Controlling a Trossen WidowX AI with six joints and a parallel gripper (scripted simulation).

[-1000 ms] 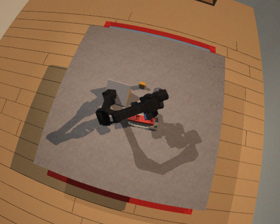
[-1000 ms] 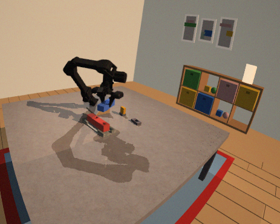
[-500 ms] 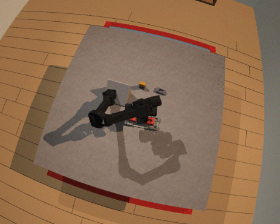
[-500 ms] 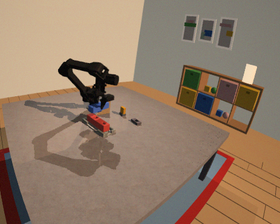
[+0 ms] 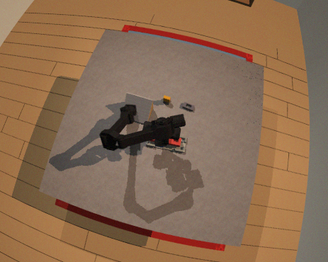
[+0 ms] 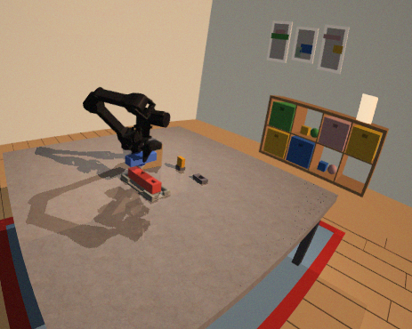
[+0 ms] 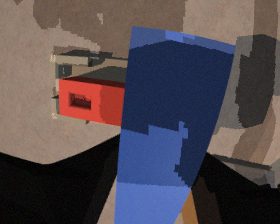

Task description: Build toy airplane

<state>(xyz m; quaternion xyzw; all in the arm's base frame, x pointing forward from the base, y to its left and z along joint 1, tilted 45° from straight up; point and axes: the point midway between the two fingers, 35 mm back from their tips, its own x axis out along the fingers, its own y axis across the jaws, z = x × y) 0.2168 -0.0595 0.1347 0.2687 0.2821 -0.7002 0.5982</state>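
The red fuselage [image 5: 174, 141] [image 6: 142, 178] [image 7: 108, 102] lies lengthwise in the grey cradle [image 5: 183, 150] [image 6: 153, 199] [image 7: 73, 59]; a square socket shows in its top near one end. My gripper [image 6: 143, 153] [image 7: 156, 144] is shut on the blue wing [image 6: 133, 159] [image 7: 176, 90] and holds it crosswise above the fuselage, off it. In the wrist view the wing hides the rest of the fuselage. The wing's tab and the socket below it are hidden. The small orange tail fin [image 5: 166, 99] [image 6: 181, 161] stands upright in a dark base, behind the cradle.
A grey slotted block [image 5: 187, 107] [image 6: 200, 179] lies beside the tail fin. A pale upright panel with a wooden side [image 5: 139, 105] [image 6: 157, 158] stands close behind the arm and cradle. The arm's shadow falls across the table in front of the cradle.
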